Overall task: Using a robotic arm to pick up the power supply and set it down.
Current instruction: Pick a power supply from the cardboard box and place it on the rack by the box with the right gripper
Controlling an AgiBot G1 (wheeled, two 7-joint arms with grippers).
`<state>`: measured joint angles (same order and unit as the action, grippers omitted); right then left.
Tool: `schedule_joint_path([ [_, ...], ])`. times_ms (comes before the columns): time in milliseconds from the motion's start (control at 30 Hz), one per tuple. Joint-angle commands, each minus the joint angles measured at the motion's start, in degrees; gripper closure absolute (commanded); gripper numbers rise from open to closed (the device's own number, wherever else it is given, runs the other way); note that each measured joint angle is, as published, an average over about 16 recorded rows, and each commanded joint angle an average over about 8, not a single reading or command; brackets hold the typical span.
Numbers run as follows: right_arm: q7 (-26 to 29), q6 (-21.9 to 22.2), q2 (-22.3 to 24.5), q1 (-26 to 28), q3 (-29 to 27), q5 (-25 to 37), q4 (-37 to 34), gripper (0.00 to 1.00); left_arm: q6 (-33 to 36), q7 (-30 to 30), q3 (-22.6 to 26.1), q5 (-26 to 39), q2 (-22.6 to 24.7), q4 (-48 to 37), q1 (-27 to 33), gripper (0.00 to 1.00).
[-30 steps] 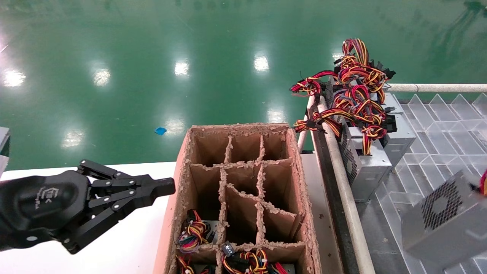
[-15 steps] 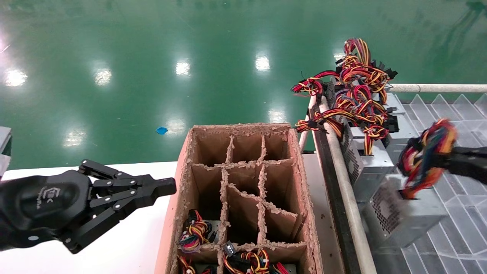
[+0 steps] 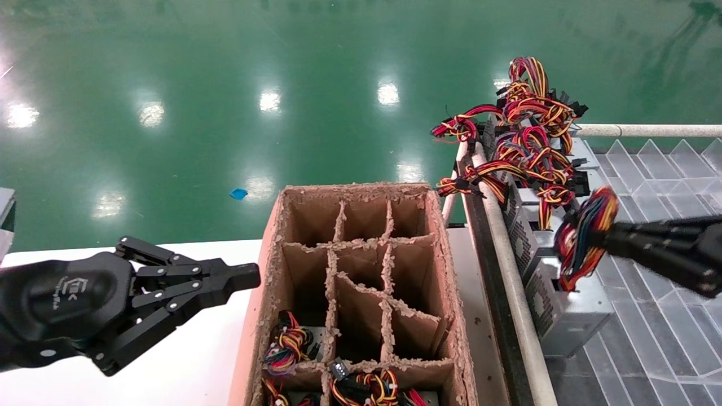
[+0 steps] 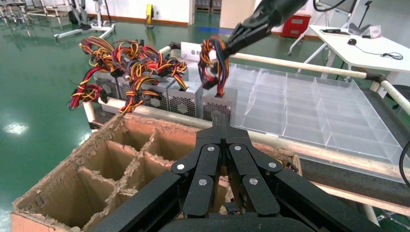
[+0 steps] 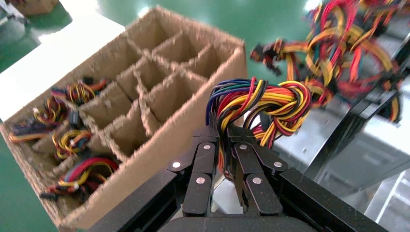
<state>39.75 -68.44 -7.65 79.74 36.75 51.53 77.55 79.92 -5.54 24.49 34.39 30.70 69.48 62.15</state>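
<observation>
The power supply (image 3: 569, 307) sits on the clear divided tray (image 3: 665, 186), nearest in a row of similar grey boxes (image 3: 541, 225), seemingly resting there. Its wire bundle (image 3: 581, 237) is clamped in the right tool (image 3: 606, 239). Left of it stands the cardboard box (image 3: 355, 270). The left tool (image 3: 248, 276), fingers together, hovers over the white desk (image 3: 192, 361).

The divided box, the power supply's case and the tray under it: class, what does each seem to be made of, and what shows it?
Divided box: brown cardboard, matt, with ragged, crumbling edges.
Power supply: probably sheet metal, dull grey, with a grid of punched vent holes. The right gripper holds its wire bundle.
Tray: likely clear plastic; the surface below shows through its ribs.
</observation>
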Motion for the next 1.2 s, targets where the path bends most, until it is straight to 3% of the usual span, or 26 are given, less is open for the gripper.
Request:
schedule_joint_path([
  [33,0.2,-0.1,-0.8,-0.2,0.5,1.0,0.0,1.0,0.0,0.0,0.0,0.0,0.0,0.0,0.0,1.0],
  [200,1.5,-0.7,-2.2,0.7,0.7,2.9,0.0,1.0,0.0,0.0,0.0,0.0,0.0,0.0,0.0,1.0],
  [233,1.8,-0.8,-2.4,0.9,0.7,3.2,0.0,0.93,0.0,0.0,0.0,0.0,0.0,0.0,0.0,1.0],
  [467,3.6,-1.7,-3.6,2.2,0.9,5.0,-0.1,0.06,0.0,0.0,0.0,0.0,0.0,0.0,0.0,1.0],
  [500,3.8,-1.8,-3.8,2.4,0.9,5.2,-0.1,0.0,0.0,0.0,0.0,0.0,0.0,0.0,0.0,1.0],
  [1200,6.0,-3.7,-4.0,5.2,0.7,8.6,0.1,0.0,0.0,0.0,0.0,0.0,0.0,0.0,0.0,1.0],
])
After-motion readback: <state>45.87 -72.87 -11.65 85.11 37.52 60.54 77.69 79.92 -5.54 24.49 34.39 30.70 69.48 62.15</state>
